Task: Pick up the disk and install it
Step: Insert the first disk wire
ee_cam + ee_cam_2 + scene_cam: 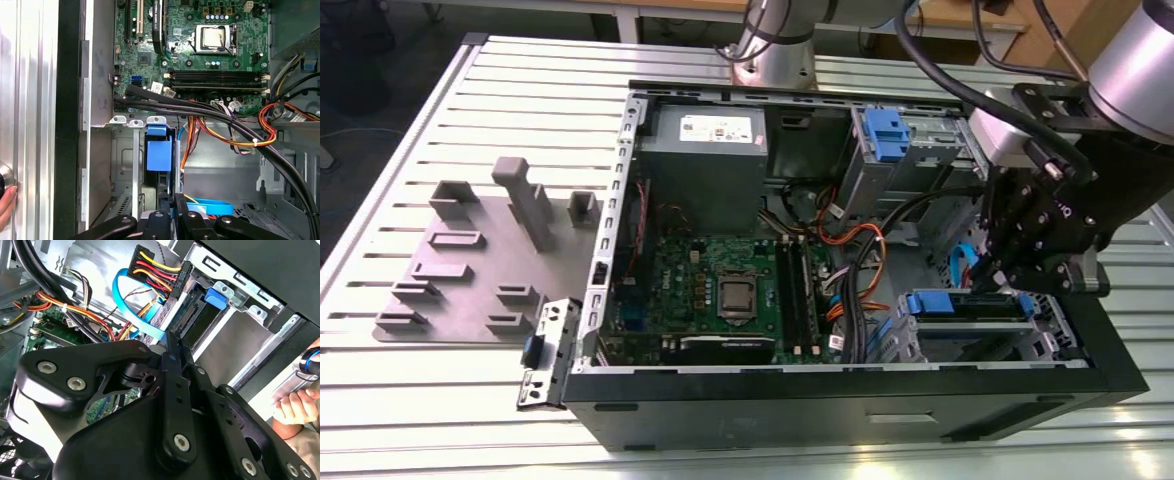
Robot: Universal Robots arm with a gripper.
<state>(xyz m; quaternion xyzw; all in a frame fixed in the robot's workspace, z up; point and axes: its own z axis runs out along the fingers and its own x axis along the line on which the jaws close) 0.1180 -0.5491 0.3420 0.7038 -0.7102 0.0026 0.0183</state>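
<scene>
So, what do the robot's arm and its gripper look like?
The arm is a smooth silver-grey cylinder, and thick black cables run beside it. The gripper is matte black, built from flat linkage plates with rounded edges, joined by round silver bolts.

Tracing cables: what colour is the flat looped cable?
Light blue flat looped cable, best in second wrist view.
</scene>
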